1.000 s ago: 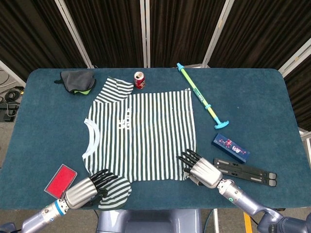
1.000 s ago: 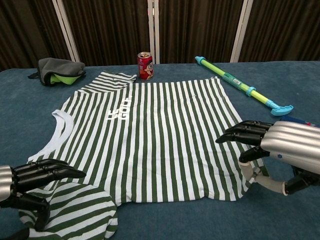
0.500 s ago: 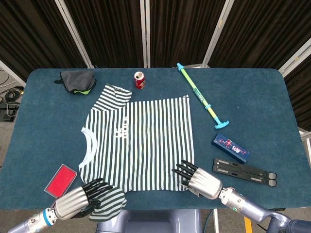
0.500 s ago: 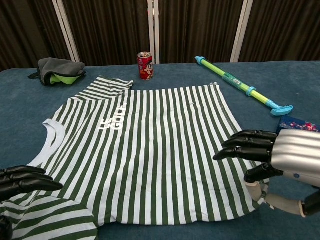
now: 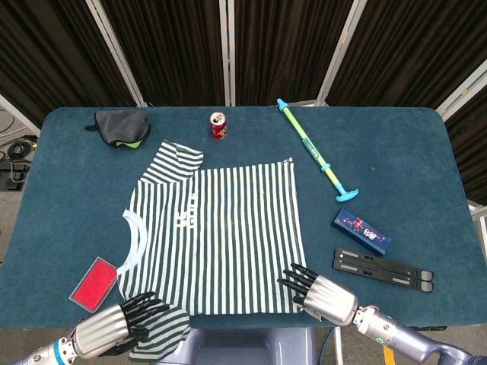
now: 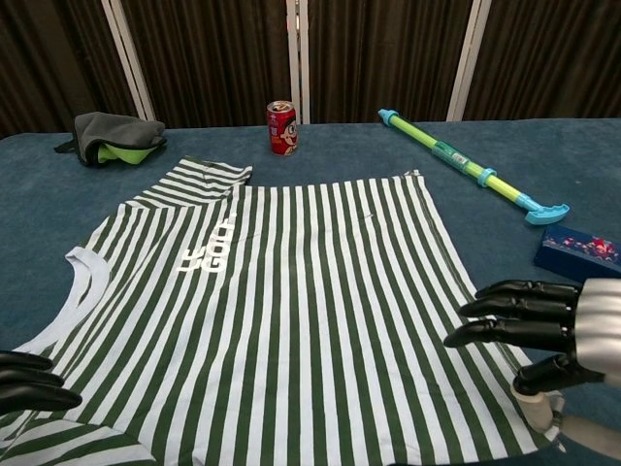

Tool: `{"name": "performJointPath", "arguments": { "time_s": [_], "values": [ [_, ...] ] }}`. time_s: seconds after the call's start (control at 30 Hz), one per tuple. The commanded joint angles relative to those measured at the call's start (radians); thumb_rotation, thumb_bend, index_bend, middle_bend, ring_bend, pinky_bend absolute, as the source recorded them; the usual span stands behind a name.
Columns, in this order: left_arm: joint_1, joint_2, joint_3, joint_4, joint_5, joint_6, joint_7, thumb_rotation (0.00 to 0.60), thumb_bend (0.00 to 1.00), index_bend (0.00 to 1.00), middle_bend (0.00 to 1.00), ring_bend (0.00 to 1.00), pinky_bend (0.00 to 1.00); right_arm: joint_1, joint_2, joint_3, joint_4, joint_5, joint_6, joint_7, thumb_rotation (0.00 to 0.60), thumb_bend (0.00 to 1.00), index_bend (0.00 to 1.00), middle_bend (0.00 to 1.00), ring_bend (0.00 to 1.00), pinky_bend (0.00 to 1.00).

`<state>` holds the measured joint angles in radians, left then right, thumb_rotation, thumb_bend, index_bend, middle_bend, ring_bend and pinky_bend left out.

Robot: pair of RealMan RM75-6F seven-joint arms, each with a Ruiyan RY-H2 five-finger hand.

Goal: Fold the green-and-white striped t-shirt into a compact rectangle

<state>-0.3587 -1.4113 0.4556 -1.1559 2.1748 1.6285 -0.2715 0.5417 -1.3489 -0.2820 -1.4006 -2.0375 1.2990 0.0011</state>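
The blue counter (image 5: pixel 61 198) stands before dark curtains (image 5: pixel 289 46). The striped t-shirt (image 5: pixel 221 228) lies flat at its near middle. Around it sit a green-and-blue stick (image 5: pixel 316 152), a black folding stand (image 5: pixel 384 270), a grey cloth (image 5: pixel 120 126), a blue box (image 5: pixel 361 231), a red card (image 5: pixel 93 284) and a red can (image 5: pixel 219 125) (upright). The left hand (image 5: pixel 114 331) pinches the near sleeve; the right hand (image 5: pixel 323 293) grips the hem corner.

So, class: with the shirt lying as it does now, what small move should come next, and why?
Probably lift the near edge and pull it further toward the robot. The shirt lies flat, and both robot hands, left and right, sit at its near corners.
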Motion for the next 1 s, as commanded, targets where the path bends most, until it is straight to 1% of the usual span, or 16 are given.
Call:
{"name": "performJointPath", "arguments": {
  "time_s": [0.03,0.4,1.0],
  "values": [
    [0.002,0.002,0.003,-0.001,0.006,0.003,-0.001,0.6,0.57,0.82,0.0,0.0,0.0,-0.004,0.004,-0.009,-0.007,-0.011,0.007,0.0,0.6,0.45,0.73,0.1,0.0,0.0],
    [0.02,0.011,0.022,0.006,0.023,0.009,-0.003,0.6,0.57,0.83,0.0,0.0,0.0,-0.018,0.019,-0.041,-0.026,-0.054,0.018,-0.01,0.6,0.45,0.74,0.1,0.0,0.0],
    [0.043,0.019,0.055,0.042,0.056,0.02,-0.014,0.6,0.57,0.83,0.0,0.0,0.0,-0.03,0.025,-0.067,-0.049,-0.091,0.009,-0.034,0.6,0.45,0.74,0.11,0.0,0.0]
  ]
}}
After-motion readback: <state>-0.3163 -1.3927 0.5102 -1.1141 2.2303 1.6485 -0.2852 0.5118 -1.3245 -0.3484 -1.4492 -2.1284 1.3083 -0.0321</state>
